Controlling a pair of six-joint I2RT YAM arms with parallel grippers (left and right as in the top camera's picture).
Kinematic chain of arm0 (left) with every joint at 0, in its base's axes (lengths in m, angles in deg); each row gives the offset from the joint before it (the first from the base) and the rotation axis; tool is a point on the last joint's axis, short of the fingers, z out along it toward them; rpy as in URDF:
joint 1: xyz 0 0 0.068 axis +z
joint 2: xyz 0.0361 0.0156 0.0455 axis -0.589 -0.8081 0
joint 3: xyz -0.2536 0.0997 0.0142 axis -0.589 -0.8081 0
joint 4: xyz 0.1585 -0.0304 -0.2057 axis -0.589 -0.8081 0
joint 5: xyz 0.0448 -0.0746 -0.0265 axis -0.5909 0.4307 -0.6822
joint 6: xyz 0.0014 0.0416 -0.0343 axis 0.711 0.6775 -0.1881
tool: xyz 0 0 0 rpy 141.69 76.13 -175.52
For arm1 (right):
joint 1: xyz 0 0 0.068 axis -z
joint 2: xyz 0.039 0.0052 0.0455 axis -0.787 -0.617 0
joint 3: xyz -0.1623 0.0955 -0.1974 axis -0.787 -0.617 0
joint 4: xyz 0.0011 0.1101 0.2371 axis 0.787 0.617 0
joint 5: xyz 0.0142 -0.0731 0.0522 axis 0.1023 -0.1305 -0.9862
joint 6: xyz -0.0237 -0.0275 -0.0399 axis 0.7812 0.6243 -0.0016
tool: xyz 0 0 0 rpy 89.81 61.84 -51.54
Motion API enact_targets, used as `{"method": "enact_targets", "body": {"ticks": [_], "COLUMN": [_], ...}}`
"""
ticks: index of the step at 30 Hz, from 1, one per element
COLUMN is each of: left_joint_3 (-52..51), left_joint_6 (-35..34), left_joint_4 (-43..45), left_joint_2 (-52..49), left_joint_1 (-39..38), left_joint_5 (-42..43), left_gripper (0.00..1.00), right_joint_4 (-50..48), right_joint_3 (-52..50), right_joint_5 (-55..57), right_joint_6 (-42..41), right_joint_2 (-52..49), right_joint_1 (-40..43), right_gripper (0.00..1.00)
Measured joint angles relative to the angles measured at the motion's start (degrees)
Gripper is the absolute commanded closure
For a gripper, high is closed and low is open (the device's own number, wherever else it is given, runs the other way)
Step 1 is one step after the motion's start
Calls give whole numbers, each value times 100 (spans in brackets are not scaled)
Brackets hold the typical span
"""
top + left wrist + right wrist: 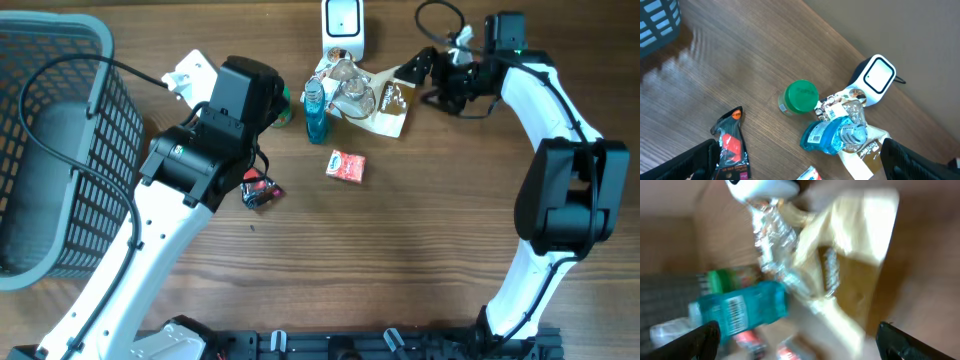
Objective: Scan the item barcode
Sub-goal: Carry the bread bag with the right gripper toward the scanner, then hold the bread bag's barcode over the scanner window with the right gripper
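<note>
Right end effector (797,338), released and empty, is hovering by the cream pouch (392,108) beside the scanner (343,25) at the worktop's far edge, probably risking snagging the clear wrapper (350,88) crowding it.

A blue bottle (315,108) stands near the white scanner (343,25).

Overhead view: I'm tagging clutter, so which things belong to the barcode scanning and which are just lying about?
For the job: white scanner; likely items to scan: blue bottle, tan packet, red box, green-lidded jar, red-black packet.
Just lying about, probably: grey basket, black cable.
</note>
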Motion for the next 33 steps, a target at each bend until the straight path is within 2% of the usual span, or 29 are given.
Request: {"method": "enact_targets", "body": {"ticks": [3,8,10,16,23,25,27,29,33], "left_joint_3": [0,0,0,0,0,0,0,0,0], "left_joint_6": [0,0,0,-2,0,0,0,0,0], "left_joint_4": [-7,-7,-13,-192,-271,-275,-275,-286,-291], "left_joint_2": [0,0,0,0,0,0,0,0,0], "left_joint_1": [0,-2,0,0,0,-2,0,0,0], "left_joint_5": [0,0,0,0,0,0,0,0,0], "left_gripper": [0,0,0,0,0,0,0,0,0], "right_joint_4": [-361,-901,-1014,-1460,-1867,-1891,-1902,-1952,-2059], "right_joint_3": [0,0,0,50,66,105,151,173,173], "right_joint_5": [929,1558,1580,1513,297,20,-160,-376,-442], "right_joint_6": [787,1060,866,-632,-1751,-1891,-1974,-2022,-1858], "right_joint_2": [0,-155,-385,-855,-1078,-1165,-1279,-1460,-1604], "right_joint_1": [-13,-321,-474,-586,-605,-651,-678,-678,-678], "right_gripper": [0,0,0,0,0,13,42,59,79]}}
